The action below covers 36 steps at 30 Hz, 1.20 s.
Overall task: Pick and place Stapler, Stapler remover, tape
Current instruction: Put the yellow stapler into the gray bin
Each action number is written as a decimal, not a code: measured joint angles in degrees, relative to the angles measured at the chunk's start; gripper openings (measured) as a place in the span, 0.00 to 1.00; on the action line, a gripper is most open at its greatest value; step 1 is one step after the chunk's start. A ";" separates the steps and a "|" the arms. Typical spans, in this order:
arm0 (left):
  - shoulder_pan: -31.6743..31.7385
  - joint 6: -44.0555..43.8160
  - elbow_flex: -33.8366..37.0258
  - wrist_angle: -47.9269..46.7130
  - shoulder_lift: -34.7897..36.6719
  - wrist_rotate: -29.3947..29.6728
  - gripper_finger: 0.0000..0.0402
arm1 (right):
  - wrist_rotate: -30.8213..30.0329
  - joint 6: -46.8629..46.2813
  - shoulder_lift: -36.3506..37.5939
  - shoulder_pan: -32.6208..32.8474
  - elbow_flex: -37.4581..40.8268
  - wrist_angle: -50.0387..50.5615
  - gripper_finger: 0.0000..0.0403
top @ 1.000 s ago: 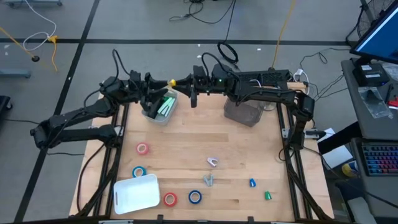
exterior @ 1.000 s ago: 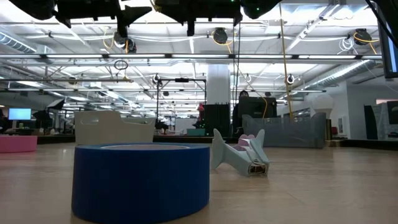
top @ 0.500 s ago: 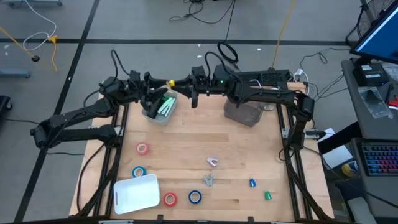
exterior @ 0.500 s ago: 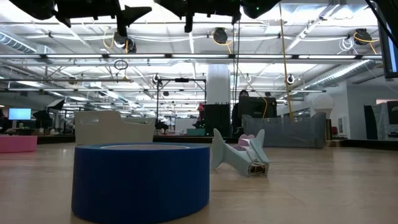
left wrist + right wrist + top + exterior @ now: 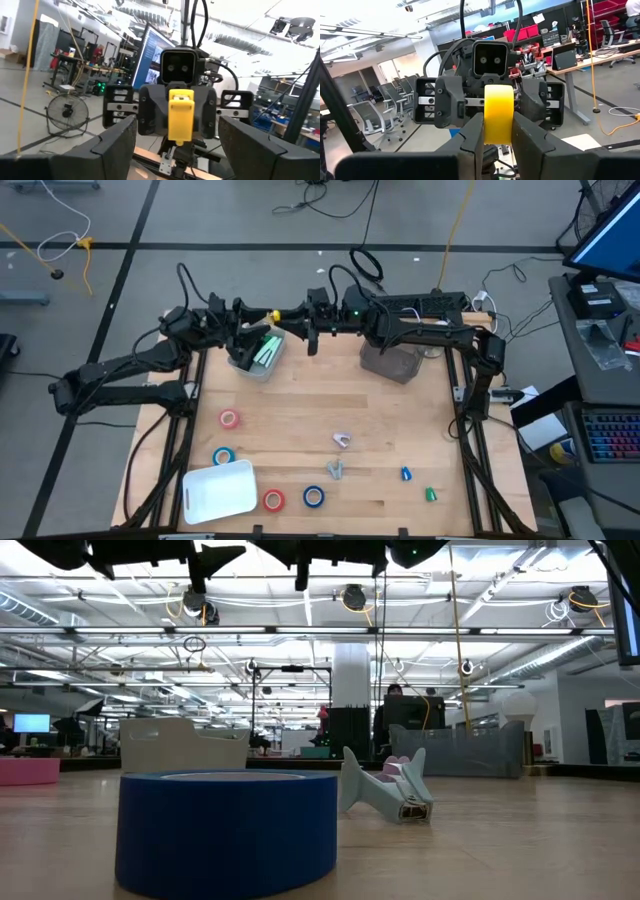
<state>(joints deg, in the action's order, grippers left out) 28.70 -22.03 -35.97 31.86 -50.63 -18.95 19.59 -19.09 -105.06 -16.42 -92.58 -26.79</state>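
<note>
Both hands face; right hand grips yellow stapler; left hand open.

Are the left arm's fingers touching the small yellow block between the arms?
Apart. The left wrist view shows the left fingers spread wide, gaps either side of the small yellow block, which the right fingers clamp.
</note>
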 joint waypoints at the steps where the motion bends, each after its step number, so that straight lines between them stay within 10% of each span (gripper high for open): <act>1: -0.17 0.20 0.00 0.00 0.00 0.33 0.70 | 0.00 0.00 0.00 0.09 0.00 -0.10 0.18; 36: -1.98 -2.77 -0.02 8.22 -4.95 -0.47 0.70 | 0.22 -1.05 0.02 1.48 0.02 0.93 0.17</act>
<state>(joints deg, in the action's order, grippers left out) 26.72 -24.80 -35.99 40.08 -55.58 -19.42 19.81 -20.14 -105.03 -14.94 -92.55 -25.85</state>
